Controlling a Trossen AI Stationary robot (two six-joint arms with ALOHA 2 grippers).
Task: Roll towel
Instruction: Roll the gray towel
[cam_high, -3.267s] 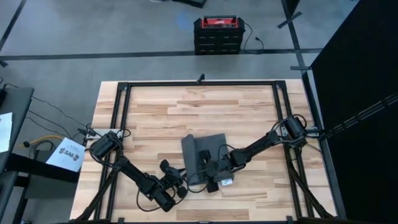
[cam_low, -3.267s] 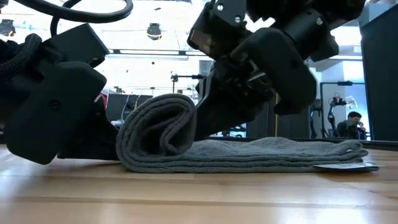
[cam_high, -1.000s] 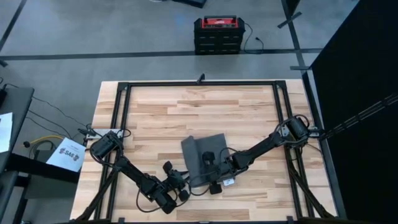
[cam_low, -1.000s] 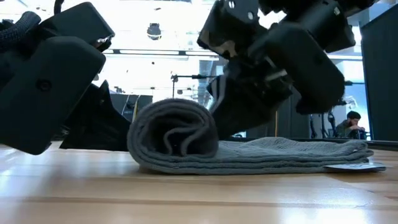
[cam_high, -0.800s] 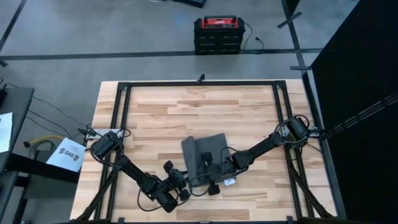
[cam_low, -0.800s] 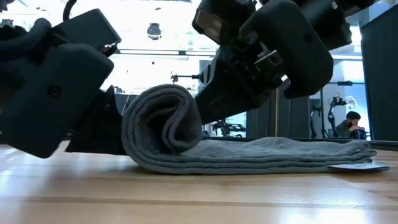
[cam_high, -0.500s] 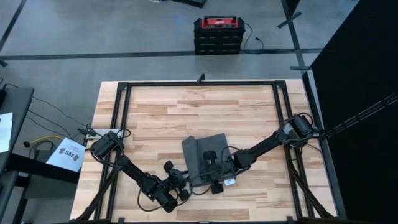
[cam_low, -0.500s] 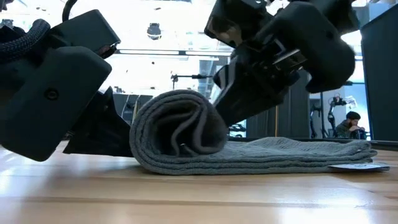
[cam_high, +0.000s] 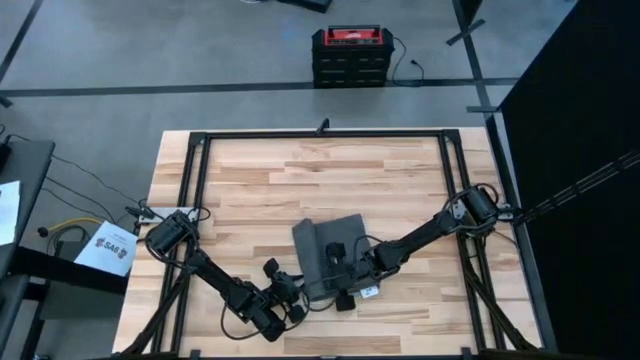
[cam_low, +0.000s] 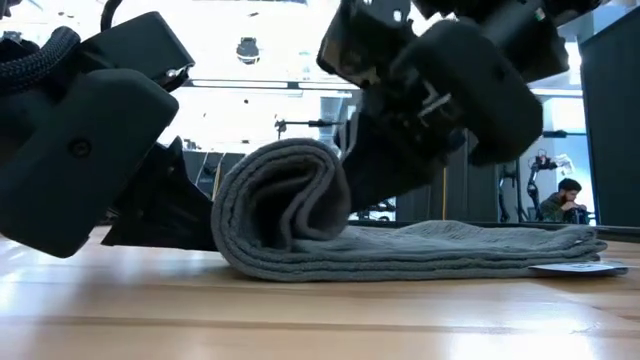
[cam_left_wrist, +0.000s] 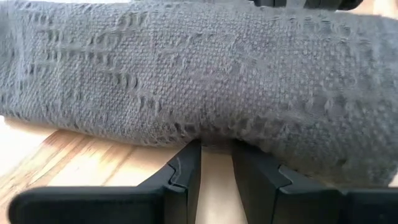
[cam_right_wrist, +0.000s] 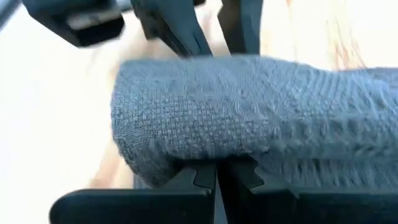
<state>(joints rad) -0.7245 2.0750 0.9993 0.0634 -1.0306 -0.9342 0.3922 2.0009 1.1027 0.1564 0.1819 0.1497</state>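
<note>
The wooden table (cam_high: 250, 190) carries the soft dark grey towel (cam_high: 328, 250) near its front edge, half rolled. The right gripper (cam_high: 340, 265), fingers pressed together, pinches the roll to turn it. The left gripper (cam_high: 296, 291), fingers nearly together, props the roll's side.

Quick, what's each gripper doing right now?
Left gripper: nearly shut, fingertips at the towel roll's edge, grip unclear.
Right gripper: shut on the towel.
</note>
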